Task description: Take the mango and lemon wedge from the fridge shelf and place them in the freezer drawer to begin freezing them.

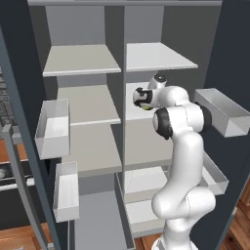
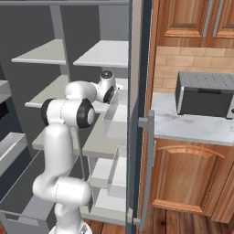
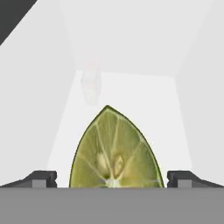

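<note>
Hand view, lemon wedge [image 3: 116,153] between tool [image 3: 112,178] tips

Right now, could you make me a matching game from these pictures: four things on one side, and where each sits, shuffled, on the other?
1. lemon wedge
2. grey boxy appliance
3. translucent door bin
4. arched wooden cabinet door

A. under the counter
B. between the finger tips of the open end effector
C. hung on the open fridge door
D. on top of the counter

Pairs: 1-B, 2-D, 3-C, 4-A
</note>
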Robot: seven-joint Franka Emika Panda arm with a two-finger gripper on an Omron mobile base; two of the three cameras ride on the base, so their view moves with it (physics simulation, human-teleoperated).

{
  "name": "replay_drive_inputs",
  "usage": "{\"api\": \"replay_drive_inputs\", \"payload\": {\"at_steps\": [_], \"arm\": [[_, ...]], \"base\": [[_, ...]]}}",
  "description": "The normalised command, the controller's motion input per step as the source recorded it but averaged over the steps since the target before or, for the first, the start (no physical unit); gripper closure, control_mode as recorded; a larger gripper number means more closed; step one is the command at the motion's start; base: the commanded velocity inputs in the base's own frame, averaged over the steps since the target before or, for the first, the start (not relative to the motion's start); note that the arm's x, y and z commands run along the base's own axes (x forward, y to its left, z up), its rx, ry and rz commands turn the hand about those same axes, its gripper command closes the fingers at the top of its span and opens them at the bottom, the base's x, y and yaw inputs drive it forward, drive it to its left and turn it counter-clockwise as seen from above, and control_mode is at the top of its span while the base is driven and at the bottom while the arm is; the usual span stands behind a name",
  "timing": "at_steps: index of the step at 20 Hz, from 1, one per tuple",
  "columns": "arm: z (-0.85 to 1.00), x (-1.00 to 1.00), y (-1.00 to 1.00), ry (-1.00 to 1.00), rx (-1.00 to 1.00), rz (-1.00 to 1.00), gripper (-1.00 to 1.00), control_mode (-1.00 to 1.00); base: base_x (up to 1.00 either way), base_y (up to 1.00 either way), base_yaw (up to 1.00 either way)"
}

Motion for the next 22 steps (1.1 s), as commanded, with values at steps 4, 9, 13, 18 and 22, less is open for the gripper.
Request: {"api": "replay_drive_inputs", "payload": {"at_steps": [4, 9, 13, 18, 22], "arm": [[-0.23, 0.36, 0.00, 0.00, -0.01, 0.04, -1.00, -1.00], [-0.55, 0.01, 0.00, 0.00, -0.06, 0.03, -1.00, -1.00], [-0.65, -0.23, 0.00, 0.00, -0.08, 0.01, -1.00, -1.00], [-0.64, -0.33, 0.00, 0.00, -0.11, 0.00, -1.00, -1.00], [-0.62, -0.43, 0.00, -0.01, -0.11, 0.00, -1.00, -1.00]], "base": [[0.00, 0.00, 0.00], [0.00, 0.00, 0.00], [0.00, 0.00, 0.00], [0.00, 0.00, 0.00], [0.00, 0.00, 0.00]]}}
